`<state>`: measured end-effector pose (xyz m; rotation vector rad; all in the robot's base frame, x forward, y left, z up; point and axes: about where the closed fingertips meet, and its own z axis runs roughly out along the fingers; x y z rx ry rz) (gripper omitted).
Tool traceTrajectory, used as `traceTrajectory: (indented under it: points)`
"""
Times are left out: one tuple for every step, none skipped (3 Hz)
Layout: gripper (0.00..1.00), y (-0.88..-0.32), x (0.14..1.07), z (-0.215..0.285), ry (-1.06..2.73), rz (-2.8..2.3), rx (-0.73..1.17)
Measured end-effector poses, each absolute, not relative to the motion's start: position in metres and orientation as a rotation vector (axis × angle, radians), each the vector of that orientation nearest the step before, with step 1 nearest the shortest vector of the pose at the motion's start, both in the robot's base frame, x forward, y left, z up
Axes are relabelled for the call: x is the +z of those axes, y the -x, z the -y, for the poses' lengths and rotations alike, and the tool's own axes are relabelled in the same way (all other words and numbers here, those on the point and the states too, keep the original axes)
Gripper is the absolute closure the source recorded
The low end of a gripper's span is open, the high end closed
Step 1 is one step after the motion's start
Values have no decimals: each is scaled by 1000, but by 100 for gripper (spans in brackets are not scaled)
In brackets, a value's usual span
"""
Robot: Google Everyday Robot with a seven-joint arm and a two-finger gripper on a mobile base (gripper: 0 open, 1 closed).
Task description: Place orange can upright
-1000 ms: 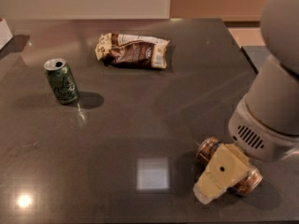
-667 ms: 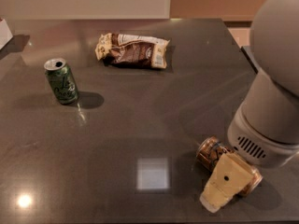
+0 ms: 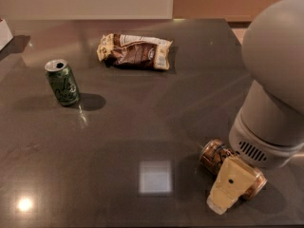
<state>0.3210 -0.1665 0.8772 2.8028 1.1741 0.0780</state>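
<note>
Orange can [image 3: 214, 155] lay on its side near the right front edge of the glossy dark desk [image 3: 142, 122], beneath the gripper [image 3: 229, 188]; whether the gripper clasped it could not be told.

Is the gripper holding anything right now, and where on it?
Cannot tell. The gripper sits across the middle of the orange can, which lies on its side; a closed grip is not visible.

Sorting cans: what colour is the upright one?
Standing can is green, camera view; gripper at orange can.
</note>
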Motion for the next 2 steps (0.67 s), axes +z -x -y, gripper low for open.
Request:
traceTrajectory:
  points:
    - [0,-328,870,168,-2809,-1157,76]
    - [0,-335,862,172,-2828,-1110,76]
